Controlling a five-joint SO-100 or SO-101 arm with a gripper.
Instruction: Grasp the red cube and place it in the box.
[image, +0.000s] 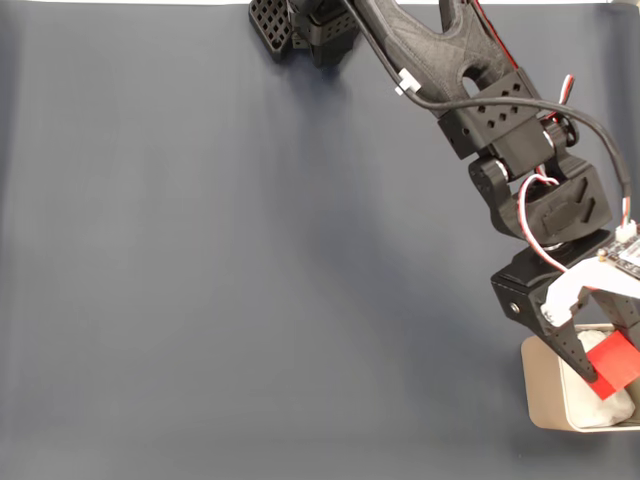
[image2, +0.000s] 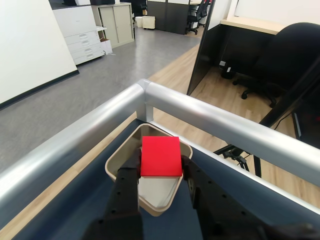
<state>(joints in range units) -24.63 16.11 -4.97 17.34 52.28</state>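
My gripper (image: 607, 380) is shut on the red cube (image: 612, 364), holding it over the beige box (image: 546, 395) at the right edge of the fixed view. White padding (image: 612, 407) lies inside the box under the cube. In the wrist view the red cube (image2: 160, 156) sits between my two black fingers (image2: 127, 181), above the open box (image2: 116, 162), which stands in the table's corner. My gripper (image2: 160, 172) hides part of the box's inside.
The dark blue-grey table (image: 250, 260) stretches left of the box. A silver rail (image2: 215, 122) runs along the table's edges just past the box. My arm's base (image: 310, 25) stands at the top middle. Beyond the rail are an office floor and a chair.
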